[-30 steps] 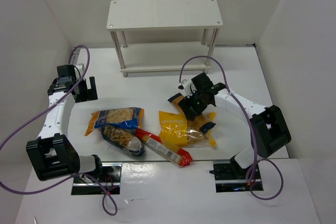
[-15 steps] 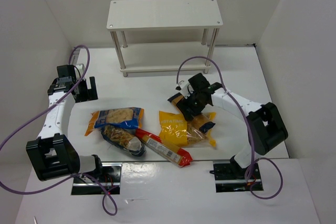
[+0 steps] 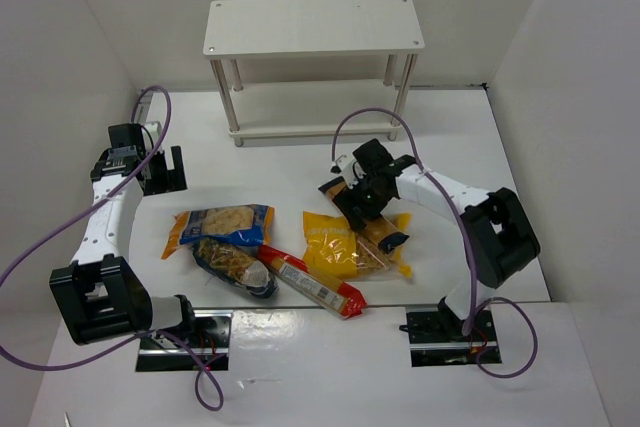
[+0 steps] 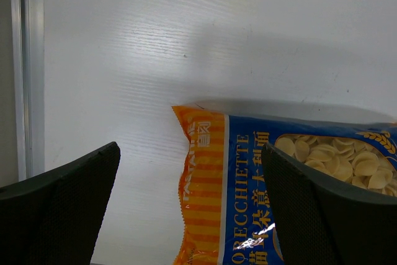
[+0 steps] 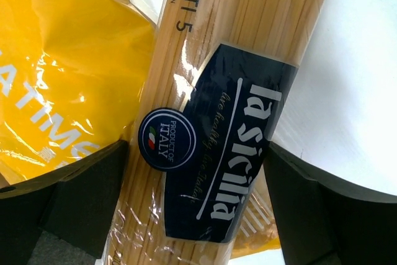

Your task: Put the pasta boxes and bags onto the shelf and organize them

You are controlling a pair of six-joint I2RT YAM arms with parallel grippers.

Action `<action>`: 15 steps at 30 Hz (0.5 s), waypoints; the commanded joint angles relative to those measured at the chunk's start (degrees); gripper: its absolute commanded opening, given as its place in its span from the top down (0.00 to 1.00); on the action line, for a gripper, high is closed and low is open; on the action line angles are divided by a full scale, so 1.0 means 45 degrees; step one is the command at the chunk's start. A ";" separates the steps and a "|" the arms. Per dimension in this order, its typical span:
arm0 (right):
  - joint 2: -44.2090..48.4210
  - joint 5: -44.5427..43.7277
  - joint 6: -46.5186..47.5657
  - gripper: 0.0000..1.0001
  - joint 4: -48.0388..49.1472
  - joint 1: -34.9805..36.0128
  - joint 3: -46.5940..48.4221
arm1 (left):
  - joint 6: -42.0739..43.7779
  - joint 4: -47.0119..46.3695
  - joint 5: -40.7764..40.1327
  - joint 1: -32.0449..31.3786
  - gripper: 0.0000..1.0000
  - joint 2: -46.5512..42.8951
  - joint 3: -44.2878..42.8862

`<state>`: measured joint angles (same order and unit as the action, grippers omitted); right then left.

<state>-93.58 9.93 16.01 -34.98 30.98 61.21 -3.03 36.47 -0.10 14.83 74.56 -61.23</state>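
Jaws wide, the right gripper [image 5: 195, 153] straddles the spaghetti pack [image 5: 229, 91] right of the table's [image 3: 290, 162] middle, apparently to pinch it for the shelf [image 3: 313, 27]; the left gripper [image 4: 189, 150] hangs wide, empty.

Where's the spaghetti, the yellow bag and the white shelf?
spaghetti pack [image 5: 217, 128]: right wrist view, on its dark label.
yellow bag [image 5: 62, 60]: right wrist view, on its crinkly front.
white shelf [image 3: 312, 25]: top view, on its top board.

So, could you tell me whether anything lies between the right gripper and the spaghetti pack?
Nothing visible does: the right gripper has its open fingers either side of the spaghetti pack, which lies partly on the yellow bag.
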 commanded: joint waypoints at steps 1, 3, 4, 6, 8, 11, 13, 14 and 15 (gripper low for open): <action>-0.0806 -0.0411 -0.0003 0.11 0.0098 0.0283 -0.0009 | 0.0165 -0.0018 0.0198 0.0064 0.00 -0.0164 -0.0319; -0.0923 -0.0411 -0.0003 0.37 0.0098 0.0283 -0.0009 | 0.0165 -0.0018 0.0314 0.0064 0.00 -0.0164 -0.0319; -0.1097 -0.0295 -0.0003 0.52 0.0098 0.0283 0.0107 | 0.0165 -0.0018 0.0315 0.0064 0.00 -0.0164 -0.0319; -0.1430 -0.0293 -0.0003 1.00 -0.0039 0.0283 0.0245 | 0.0165 -0.0018 0.0315 0.0064 0.00 -0.0281 -0.0319; -0.1548 -0.0293 -0.0003 1.00 -0.0291 0.0283 0.0363 | 0.0165 -0.0018 0.0315 0.0064 0.00 -0.0281 -0.0319; -0.0964 -0.0176 -0.0003 1.00 -0.0293 0.0283 0.0616 | 0.0165 -0.0018 0.0315 0.0064 0.00 -0.0281 -0.0319; -0.0515 -0.0506 -0.0120 1.00 -0.0157 0.0283 0.0927 | 0.0165 -0.0018 0.0315 0.0064 0.00 -0.0398 -0.0319; -0.0088 -0.0644 -0.0256 1.00 -0.0040 0.0283 0.0929 | 0.0165 -0.0018 0.0315 0.0064 0.00 -0.0398 -0.0319; 0.0091 -0.0819 -0.0257 1.00 -0.0039 0.0283 0.1122 | 0.0165 -0.0018 0.0315 0.0064 0.00 -0.0398 -0.0319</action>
<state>-96.77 8.32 16.12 -33.63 31.64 64.20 -3.01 36.47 0.32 14.83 74.39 -61.25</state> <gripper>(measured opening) 0.411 1.001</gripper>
